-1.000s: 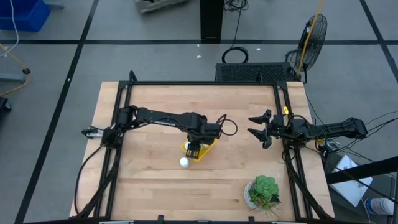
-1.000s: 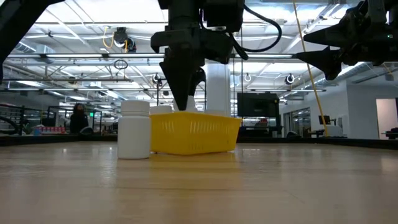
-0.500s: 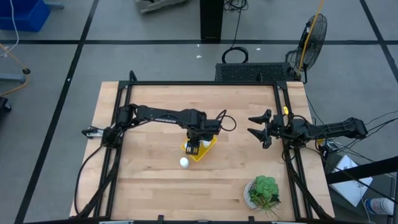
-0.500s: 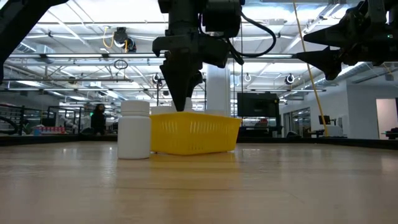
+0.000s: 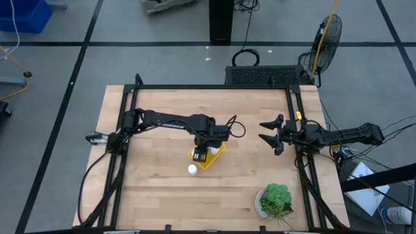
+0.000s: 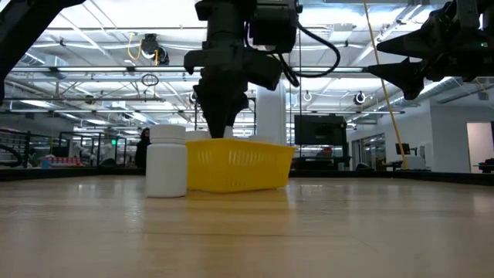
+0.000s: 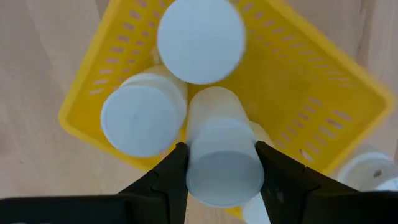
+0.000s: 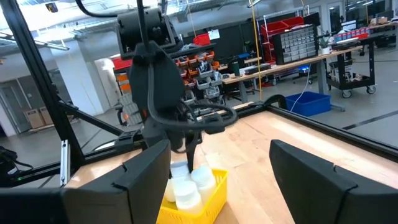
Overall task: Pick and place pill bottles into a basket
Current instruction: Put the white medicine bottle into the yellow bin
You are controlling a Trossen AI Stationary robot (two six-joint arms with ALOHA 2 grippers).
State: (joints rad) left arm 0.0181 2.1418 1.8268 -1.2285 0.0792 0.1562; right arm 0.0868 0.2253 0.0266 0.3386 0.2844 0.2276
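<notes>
Over basket (image 5: 216,155), left end effector (image 7: 221,171) clenched on bottle (image 7: 222,163), right end effector (image 5: 268,136) spread, table edge.

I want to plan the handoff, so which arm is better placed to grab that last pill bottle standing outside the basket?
Probably the left. Its gripper is over the yellow basket, holding a pill bottle, right beside the loose bottle. The right gripper waits open at the table's far side.

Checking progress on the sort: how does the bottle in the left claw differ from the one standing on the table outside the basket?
The held bottle sits between the left claw's fingers, over the yellow basket; the table bottle stands free on the wood beside the basket. Both are white with white caps.
</notes>
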